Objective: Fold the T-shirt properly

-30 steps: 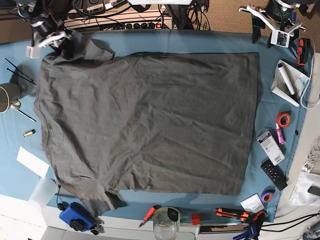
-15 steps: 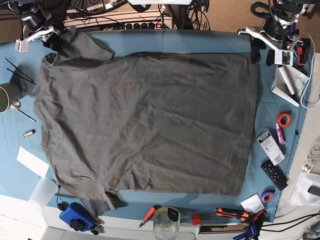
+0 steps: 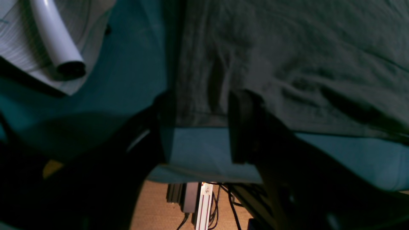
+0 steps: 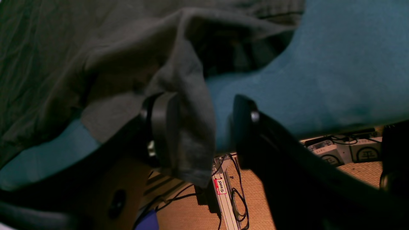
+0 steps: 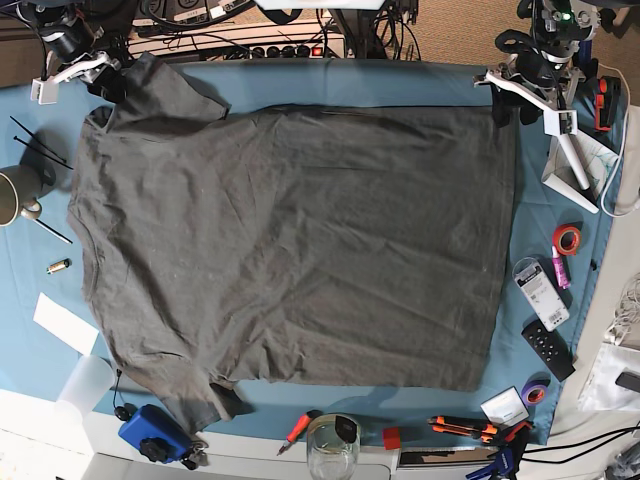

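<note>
The dark grey T-shirt (image 5: 290, 240) lies spread flat on the teal table cloth (image 5: 350, 80), collar end to the left and hem to the right. At the far left corner my right gripper (image 5: 103, 80) is open. The far sleeve (image 4: 188, 95) hangs between its fingers, draped against one pad (image 4: 159, 127) and past the table edge. My left gripper (image 5: 505, 98) is open at the far right hem corner. In the left wrist view the hem corner (image 3: 198, 95) sits between the two dark fingers (image 3: 243, 127), which hover above the cloth.
A mug (image 5: 18, 190) and cable ties sit at the left edge. A white tube (image 5: 575, 160) on a notebook, an orange tape roll (image 5: 567, 238) and a remote (image 5: 548, 350) line the right side. A blue device (image 5: 152, 432), a glass jar (image 5: 332, 445) and hand tools crowd the near edge.
My left gripper came down and inward from beyond the far right corner to above the hem corner. My right gripper stayed nearly in place at the far left, and the sleeve looks much the same.
</note>
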Robot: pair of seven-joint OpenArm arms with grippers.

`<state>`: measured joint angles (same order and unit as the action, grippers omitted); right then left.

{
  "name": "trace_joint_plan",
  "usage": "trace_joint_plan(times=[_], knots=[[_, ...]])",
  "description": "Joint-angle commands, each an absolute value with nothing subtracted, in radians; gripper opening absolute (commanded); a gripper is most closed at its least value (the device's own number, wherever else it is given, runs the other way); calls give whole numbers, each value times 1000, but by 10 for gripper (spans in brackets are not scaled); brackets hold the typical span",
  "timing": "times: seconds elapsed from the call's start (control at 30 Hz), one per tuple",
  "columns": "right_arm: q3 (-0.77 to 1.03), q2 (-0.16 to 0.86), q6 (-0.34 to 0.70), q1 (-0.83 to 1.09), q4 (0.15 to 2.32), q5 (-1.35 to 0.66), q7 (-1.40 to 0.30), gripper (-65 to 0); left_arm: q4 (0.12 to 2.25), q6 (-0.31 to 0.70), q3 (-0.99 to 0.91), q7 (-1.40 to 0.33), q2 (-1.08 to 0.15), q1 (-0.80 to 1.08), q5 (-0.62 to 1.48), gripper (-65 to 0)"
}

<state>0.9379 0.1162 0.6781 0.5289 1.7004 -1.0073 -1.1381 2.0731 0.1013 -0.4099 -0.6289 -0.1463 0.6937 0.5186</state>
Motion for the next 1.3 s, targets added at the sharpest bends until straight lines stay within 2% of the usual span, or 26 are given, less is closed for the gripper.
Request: trace_joint_plan(times=[0.0, 0.17, 0.3, 0.47, 0.57, 0.63, 0.7, 0.73, 0.8, 0.87, 1.27], knots=[[945, 131, 684, 535, 1713, -1032, -1126, -378, 2080, 105, -415, -613, -150, 697, 529, -379], [945, 131, 684, 535, 1713, -1032, -1126, -378, 1976, 114, -414, -612, -150, 644, 533, -379], [945, 131, 684, 535, 1713, -1032, -1126, -378, 1882, 182, -415, -670, -149, 586, 619, -379], [945, 131, 684, 535, 1713, -1032, -1126, -378, 1871, 185, -415, -692, -130, 582, 654, -387], [945, 131, 684, 535, 1713, -1032, -1120, -378, 1871, 185, -415, -731, -117, 582, 682, -458], [945, 131, 685, 535, 1713, -1032, -1108, -385, 1871, 184, -415, -752, -107, 582, 696, -536], [945, 131, 685, 535, 1713, -1032, -1095, -449, 1871, 177, -415, -752, -100, 582, 693, -627], [945, 131, 685, 534, 1713, -1032, -1091, -497, 1871, 177, -415, -751, -100, 582, 691, -650], [945, 131, 685, 534, 1713, -1032, -1090, -587, 1873, 177, -416, -749, -101, 581, 672, -650], [945, 131, 685, 534, 1713, -1031, -1089, -641, 1877, 177, -416, -734, -100, 582, 654, -650], [945, 154, 698, 535, 1715, -1038, -1063, -650, 1987, 177, -445, -730, -101, 582, 602, -650]])
